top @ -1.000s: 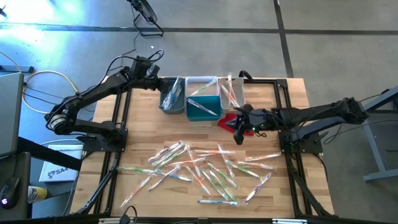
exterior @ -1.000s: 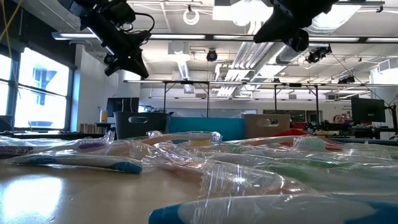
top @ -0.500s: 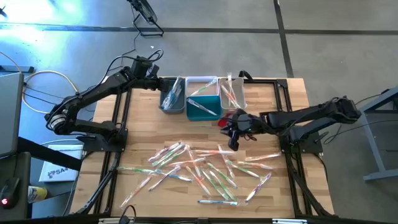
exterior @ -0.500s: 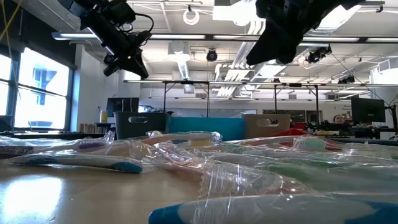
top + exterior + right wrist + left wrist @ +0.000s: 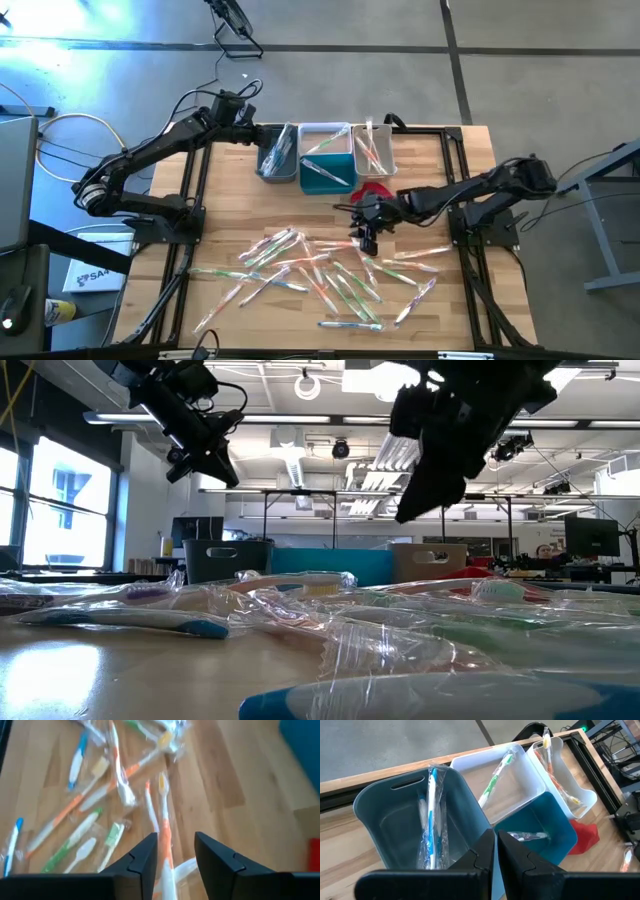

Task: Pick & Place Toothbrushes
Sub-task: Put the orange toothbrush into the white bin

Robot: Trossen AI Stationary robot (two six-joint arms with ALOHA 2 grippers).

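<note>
Wooden table [image 5: 230, 205] carries four bins along its far edge: one grey bin [image 5: 276, 160], one teal bin [image 5: 325, 160] and two white bins [image 5: 373, 150], with a red cloth [image 5: 375, 189] just beside them. Loose toothbrushes [image 5: 330, 275] lie scattered across the near half, roughly two dozen or more, exact count not readable; wrappers overlap. Handles point every way, with no common axis.

In the bins: grey holds at least two blue brushes leaning against its rim; one white bin holds one green [image 5: 492, 782]; the teal holds one; the far white bin holds at least two.

Right gripper [image 5: 366, 238] hovers over the pile's far edge with its jaws parted and empty, an orange-handled brush [image 5: 163, 820] lined up lengthwise between its fingers [image 5: 142, 860]. Left gripper [image 5: 496, 852] hangs above the grey bin, jaws clenched, gripping nothing.
</note>
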